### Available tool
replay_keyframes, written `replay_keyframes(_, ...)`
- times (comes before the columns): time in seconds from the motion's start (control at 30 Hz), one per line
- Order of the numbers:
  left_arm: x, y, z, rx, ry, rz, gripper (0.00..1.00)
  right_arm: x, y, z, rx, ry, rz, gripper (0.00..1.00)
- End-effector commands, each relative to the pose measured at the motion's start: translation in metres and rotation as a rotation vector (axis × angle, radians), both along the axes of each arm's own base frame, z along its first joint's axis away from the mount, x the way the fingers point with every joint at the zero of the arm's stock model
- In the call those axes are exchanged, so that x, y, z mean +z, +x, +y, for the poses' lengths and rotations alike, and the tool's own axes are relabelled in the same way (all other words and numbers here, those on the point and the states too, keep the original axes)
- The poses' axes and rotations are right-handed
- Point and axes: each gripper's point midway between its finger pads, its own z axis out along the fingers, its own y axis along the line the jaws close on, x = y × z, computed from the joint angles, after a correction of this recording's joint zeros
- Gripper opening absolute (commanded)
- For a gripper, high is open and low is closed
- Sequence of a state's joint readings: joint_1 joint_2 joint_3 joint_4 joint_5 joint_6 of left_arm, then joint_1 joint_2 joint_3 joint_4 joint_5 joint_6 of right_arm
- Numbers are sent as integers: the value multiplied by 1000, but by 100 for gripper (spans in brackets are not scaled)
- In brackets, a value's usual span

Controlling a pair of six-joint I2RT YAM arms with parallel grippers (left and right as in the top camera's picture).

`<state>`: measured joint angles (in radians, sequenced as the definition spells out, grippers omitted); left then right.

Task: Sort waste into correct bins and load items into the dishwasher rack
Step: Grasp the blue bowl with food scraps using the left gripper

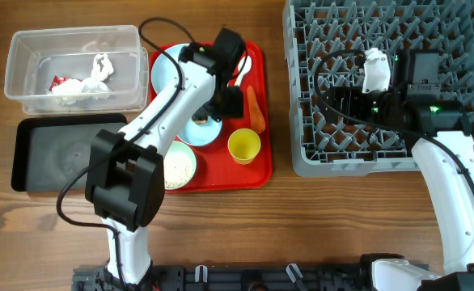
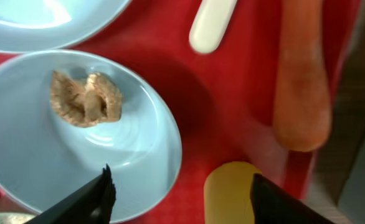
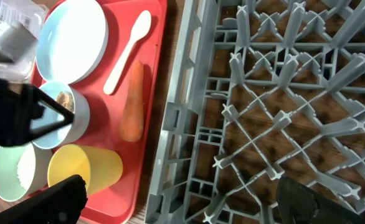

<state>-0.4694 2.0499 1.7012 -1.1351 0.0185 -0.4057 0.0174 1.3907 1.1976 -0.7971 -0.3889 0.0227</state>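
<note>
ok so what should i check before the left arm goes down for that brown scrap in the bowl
1. left jaws open, nothing between them: ok
2. brown scrap lying in the small blue bowl: ok
3. scrap lined up between the jaws: not ok, it lies outside the gap
4. yellow cup clear of the jaws: ok
5. right jaws open over the rack, off the red tray: ok

The wooden table (image 1: 302, 218) carries four items directly. At the left, a clear tub (image 1: 35, 56) sits just behind a black tray (image 1: 59, 158), with a red tray (image 1: 221, 166) beside both. A grey rack (image 1: 342, 159) occupies the far right.
</note>
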Motion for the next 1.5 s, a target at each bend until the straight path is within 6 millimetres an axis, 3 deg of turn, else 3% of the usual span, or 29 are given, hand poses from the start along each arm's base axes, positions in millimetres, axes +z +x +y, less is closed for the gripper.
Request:
replay_keyframes(0.0,-20,-9,-1,1,-9,24,62,6,3,4,8,21,-10,100)
replay_keyframes(0.07,-33,-10,0,16,-9,22,55,6,3,4,8,20,-7,100)
replay_keyframes(0.13,-44,-11,-1,12,-12,11,55,6,3,4,8,20,-7,100)
replay_keyframes(0.43,-48,-11,10,13,52,-8,37,6,3,4,8,20,-8,100)
replay_keyframes(0.57,-48,-10,12,14,64,-15,23,6,3,4,8,20,-9,100)
replay_keyframes(0.67,-48,-10,12,13,63,-15,4,6,3,4,8,20,-9,100)
replay_keyframes(0.9,-42,-3,4,13,29,-35,4,8,6,4,8,20,-25,100)
replay_keyframes(1.07,-4,13,-11,11,-41,-74,4,8,6,3,6,17,-27,100)
replay_keyframes(1.27,72,39,-21,-6,-96,-191,4,9,8,3,6,17,-35,100)
replay_keyframes(1.37,100,34,-9,12,-95,-194,4,9,8,3,6,17,-35,100)
replay_keyframes(1.47,124,16,30,78,-67,-148,4,10,9,3,6,17,-43,100)
